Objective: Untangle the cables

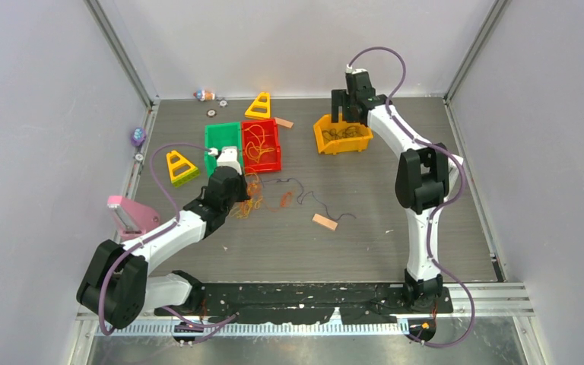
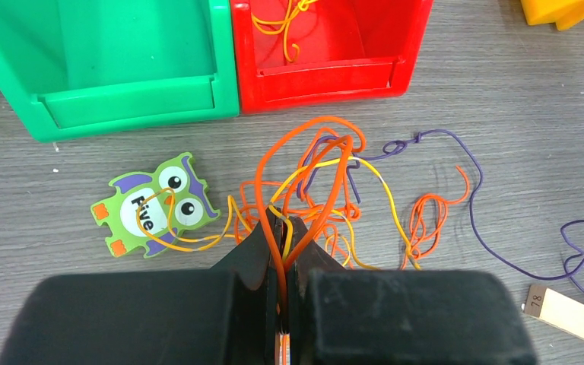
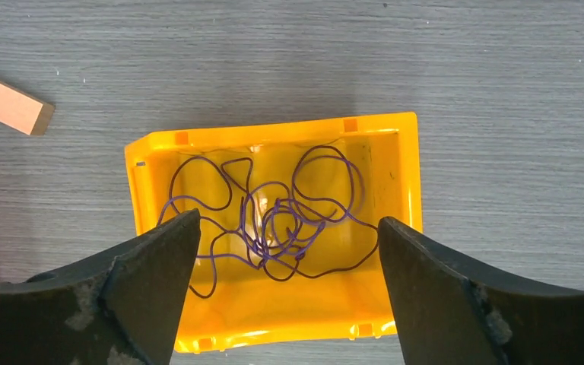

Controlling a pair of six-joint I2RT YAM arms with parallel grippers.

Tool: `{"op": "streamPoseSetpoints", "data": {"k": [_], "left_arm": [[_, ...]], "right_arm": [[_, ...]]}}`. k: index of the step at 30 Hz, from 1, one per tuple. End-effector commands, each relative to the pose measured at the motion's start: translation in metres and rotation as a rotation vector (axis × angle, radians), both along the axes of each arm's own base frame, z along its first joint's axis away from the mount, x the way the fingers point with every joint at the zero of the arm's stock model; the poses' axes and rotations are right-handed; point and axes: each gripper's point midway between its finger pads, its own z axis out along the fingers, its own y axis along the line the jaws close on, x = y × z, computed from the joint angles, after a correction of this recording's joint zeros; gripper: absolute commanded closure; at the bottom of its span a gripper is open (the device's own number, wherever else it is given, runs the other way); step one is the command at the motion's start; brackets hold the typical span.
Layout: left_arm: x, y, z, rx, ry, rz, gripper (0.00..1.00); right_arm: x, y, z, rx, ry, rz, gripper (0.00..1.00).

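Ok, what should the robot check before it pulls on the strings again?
1. The left gripper is shut on the orange cable: ok.
2. The orange cable is free of the others: not ok; it crosses the yellow cable and the loose purple cable.
3. The owl puzzle piece is clear of cables: not ok; a yellow loop lies over it.
4. The right gripper is open: ok, above the yellow bin.
5. The purple cable in the bin lies all inside: ok.
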Motion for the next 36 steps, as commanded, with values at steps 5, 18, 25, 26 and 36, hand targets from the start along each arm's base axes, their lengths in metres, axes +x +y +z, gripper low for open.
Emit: {"op": "streamPoseSetpoints", "data": {"k": [5, 18, 25, 26, 36], "left_arm": [[0.010, -0.005, 0.025, -0.039, -0.084, -0.009, 1.00], [0.009, -0.006, 0.027, -0.043, -0.087, -0.013, 1.00], [0.009, -0.007, 0.026, -0.046, -0.085, -0.017, 1.00], [0.009, -0.007, 0.026, -0.048, -0.083, -0.018, 1.00], [0.008, -0.008, 0.025, -0.052, -0.079, -0.022, 1.00]], "right_arm": [[-0.029, 0.022, 0.079, 0.161, -0.139, 0.111, 0.05], [-0.199, 0.088, 0.025, 0.227, 0.091, 0.279, 0.05], [-0.244, 0.128, -0.004, 0.327, 0.161, 0.167, 0.05], [-0.249, 0.138, -0.007, 0.339, 0.165, 0.173, 0.05], [-0.244, 0.158, -0.054, 0.311, 0.187, 0.031, 0.04]]}}
